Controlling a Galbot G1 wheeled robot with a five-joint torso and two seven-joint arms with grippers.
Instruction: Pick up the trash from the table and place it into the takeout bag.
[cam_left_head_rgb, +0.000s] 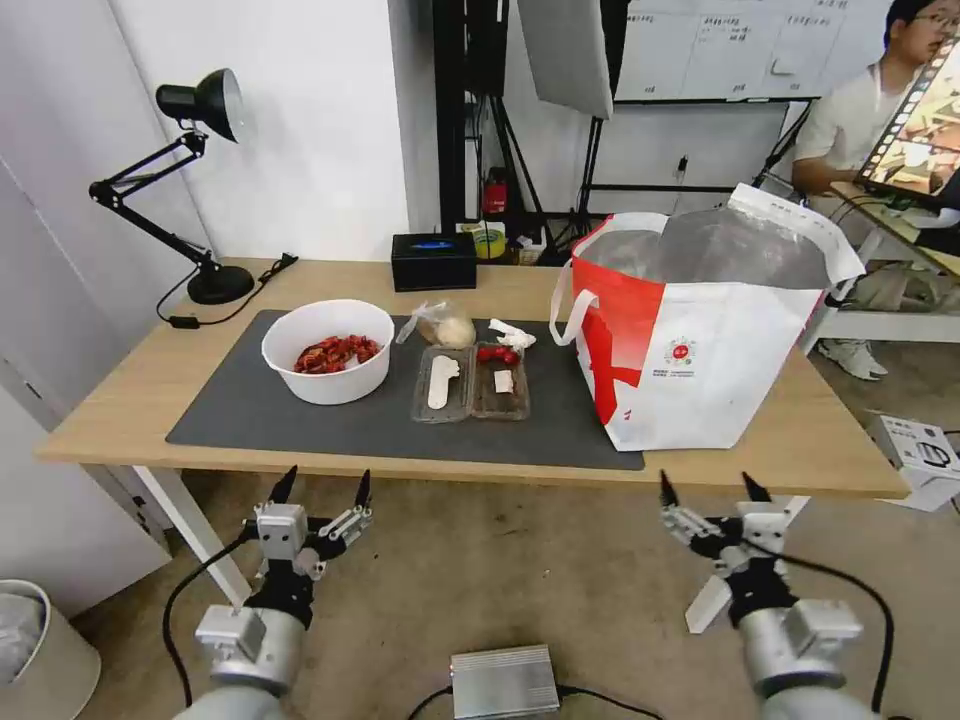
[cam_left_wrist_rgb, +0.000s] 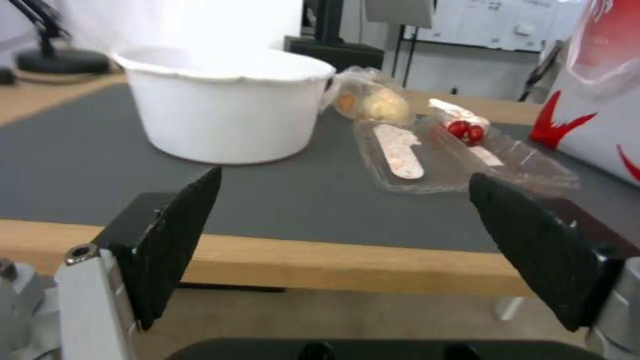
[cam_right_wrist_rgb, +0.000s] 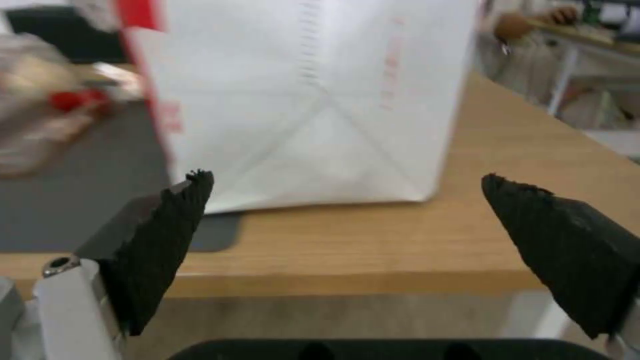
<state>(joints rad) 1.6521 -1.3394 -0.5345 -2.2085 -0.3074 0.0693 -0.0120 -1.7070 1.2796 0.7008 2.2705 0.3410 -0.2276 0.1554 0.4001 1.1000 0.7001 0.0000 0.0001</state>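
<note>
Both arms hang low in frame, left end effector (cam_left_head_rgb: 322, 487) spread open and empty, nearer the white bowl (cam_left_head_rgb: 328, 351) up-frame, right end effector (cam_left_head_rgb: 707, 489) open below the takeout bag (cam_left_head_rgb: 700, 340).

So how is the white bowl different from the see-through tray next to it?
The white bowl is round, tall-sided and solid white; the clear tray is flat, rectangular and see-through. The bowl holds a pile of red shells; the tray's two halves hold a few scraps. Both sit on the dark mat, untouched.
</note>
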